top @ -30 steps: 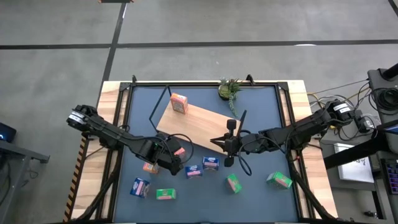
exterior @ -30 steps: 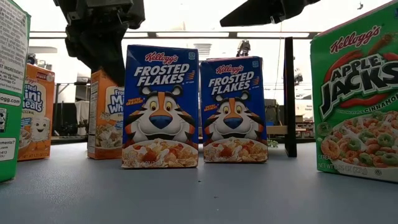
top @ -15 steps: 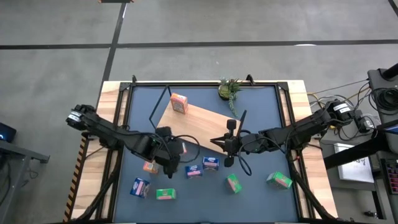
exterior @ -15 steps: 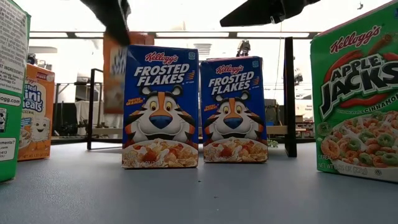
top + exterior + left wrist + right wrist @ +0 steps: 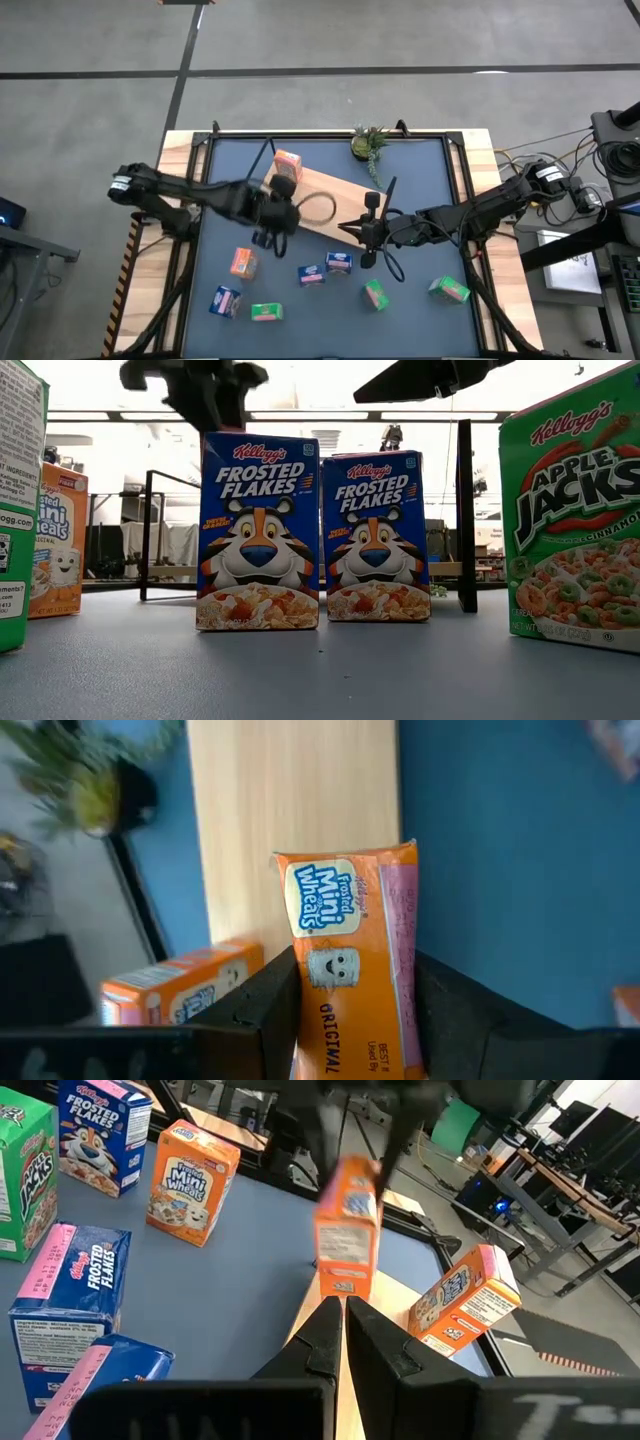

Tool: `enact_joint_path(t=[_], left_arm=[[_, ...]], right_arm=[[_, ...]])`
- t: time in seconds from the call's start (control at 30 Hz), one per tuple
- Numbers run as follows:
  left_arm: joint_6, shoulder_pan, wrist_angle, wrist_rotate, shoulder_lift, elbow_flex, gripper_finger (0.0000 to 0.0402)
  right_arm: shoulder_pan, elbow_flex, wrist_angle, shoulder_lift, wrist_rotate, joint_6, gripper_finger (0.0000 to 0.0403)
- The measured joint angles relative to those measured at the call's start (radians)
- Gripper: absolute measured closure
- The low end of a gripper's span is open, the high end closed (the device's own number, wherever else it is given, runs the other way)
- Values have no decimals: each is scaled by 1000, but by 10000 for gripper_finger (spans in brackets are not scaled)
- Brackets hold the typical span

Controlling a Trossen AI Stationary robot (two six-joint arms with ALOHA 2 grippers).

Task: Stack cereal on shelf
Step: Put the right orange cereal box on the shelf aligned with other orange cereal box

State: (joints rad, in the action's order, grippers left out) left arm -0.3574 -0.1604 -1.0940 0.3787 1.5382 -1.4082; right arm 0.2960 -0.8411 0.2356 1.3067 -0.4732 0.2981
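Lifted clear, left claw (image 5: 350,1010) carries orange box (image 5: 352,960) over shelf (image 5: 290,810) edge.

left arm (image 5: 215,198) motion-blurred, Apple Jacks box (image 5: 575,520) cropped

Two dark jointed arms, apparently black cable looped alongside each.

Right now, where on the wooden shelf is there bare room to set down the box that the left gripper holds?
The shelf is bare between the orange box standing at its far left corner and the shut right gripper hovering by its near right edge. The left gripper holds a Mini-Wheats box over that stretch. The tabletop in front is crowded with boxes.
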Motion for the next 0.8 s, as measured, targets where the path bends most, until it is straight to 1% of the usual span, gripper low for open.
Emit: enact_joint_path(t=[0.17, 0.23, 0.37, 0.47, 0.57, 0.8], left_arm=[[-80, 172, 82, -235, -20, 59, 255], [-104, 228, 82, -285, -20, 69, 255], [-159, 303, 103, -296, -24, 88, 255], [-195, 344, 142, -333, -30, 106, 255], [-216, 369, 156, -364, -30, 110, 255], [-237, 399, 157, -368, -28, 110, 255]], right_arm=[[0, 0, -5, 0, 0, -1, 394], [0, 0, -11, 0, 0, -4, 394], [0, 0, -21, 0, 0, -12, 394], [0, 0, -21, 0, 0, -12, 394], [0, 0, -21, 0, 0, -12, 394], [0, 0, -22, 0, 0, -12, 394]])
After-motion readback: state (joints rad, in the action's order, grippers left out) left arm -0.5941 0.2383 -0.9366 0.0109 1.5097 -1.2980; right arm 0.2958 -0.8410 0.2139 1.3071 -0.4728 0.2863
